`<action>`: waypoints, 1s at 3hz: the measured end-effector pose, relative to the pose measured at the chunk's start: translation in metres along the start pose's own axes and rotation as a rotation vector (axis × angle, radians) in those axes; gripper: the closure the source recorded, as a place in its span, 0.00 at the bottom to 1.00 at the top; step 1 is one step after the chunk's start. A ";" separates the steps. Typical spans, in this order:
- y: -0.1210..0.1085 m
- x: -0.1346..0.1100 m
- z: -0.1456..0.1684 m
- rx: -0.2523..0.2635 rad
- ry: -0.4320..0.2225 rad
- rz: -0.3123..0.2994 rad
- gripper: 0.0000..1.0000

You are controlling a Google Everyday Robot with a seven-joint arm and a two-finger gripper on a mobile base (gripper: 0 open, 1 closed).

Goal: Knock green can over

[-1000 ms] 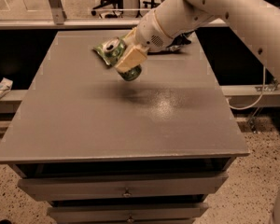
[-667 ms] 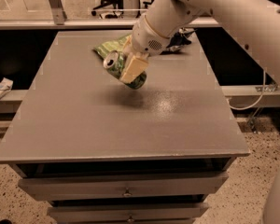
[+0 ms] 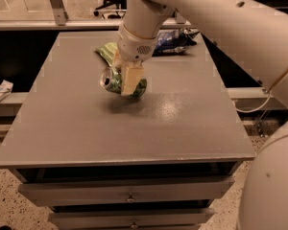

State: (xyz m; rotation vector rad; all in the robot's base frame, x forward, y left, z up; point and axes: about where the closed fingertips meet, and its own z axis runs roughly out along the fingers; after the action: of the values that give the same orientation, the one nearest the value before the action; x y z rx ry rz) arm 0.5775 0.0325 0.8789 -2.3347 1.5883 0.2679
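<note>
The green can (image 3: pixel 114 83) lies tipped on its side in my gripper (image 3: pixel 127 87), its silver top (image 3: pixel 105 78) facing left. It is near the middle of the grey table (image 3: pixel 182 123), just above or on the surface, with a shadow under it. The gripper is opening around the can, with one cream finger (image 3: pixel 130 79) across the can's front and the other hidden behind it. The white arm comes down from the upper right.
A flat green snack bag (image 3: pixel 104 51) lies just behind the can. A dark blue bag (image 3: pixel 175 40) lies at the table's far edge. The table has drawers in front. A white object (image 3: pixel 0 92) sits on a ledge at the left.
The gripper with the can has moved down and a little toward the table's front. The can has tipped further, so its top now faces left.
</note>
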 end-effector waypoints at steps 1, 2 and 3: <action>0.003 -0.012 0.010 -0.062 0.049 -0.091 0.39; 0.004 -0.020 0.018 -0.104 0.069 -0.147 0.17; 0.004 -0.025 0.023 -0.132 0.081 -0.184 0.00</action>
State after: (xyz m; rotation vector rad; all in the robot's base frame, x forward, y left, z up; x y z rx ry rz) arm 0.5647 0.0610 0.8648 -2.6030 1.4173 0.2454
